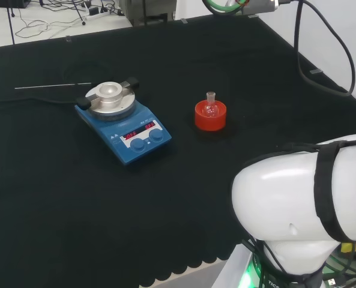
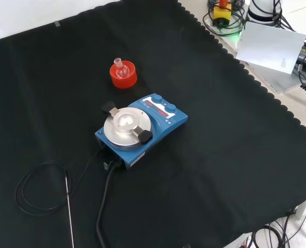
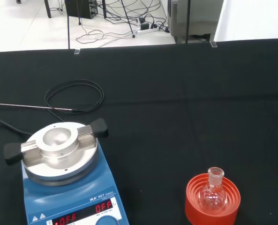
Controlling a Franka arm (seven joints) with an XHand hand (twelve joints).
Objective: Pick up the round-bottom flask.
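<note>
the round-bottom flask sat upright in a red ribbed stand on the black cloth, neck up, small and clear. whether the hand's fingers were apart or together could not be told. judging from the wrist view, the hand was well back from the flask and above the cloth, with the flask ahead of the palm and lower down. a blue hotplate stirrer stood near the stand, apart from it, and a thin metal probe on its black cable lay farther off beyond the stirrer.

the reach looked not yet begun. to do it well, the hand should probably come down over the stand, keep to the side away from the stirrer, and close on the neck or upper bulb, then lift straight up so the stand is left sitting on the cloth. smooth glass could slip.
</note>
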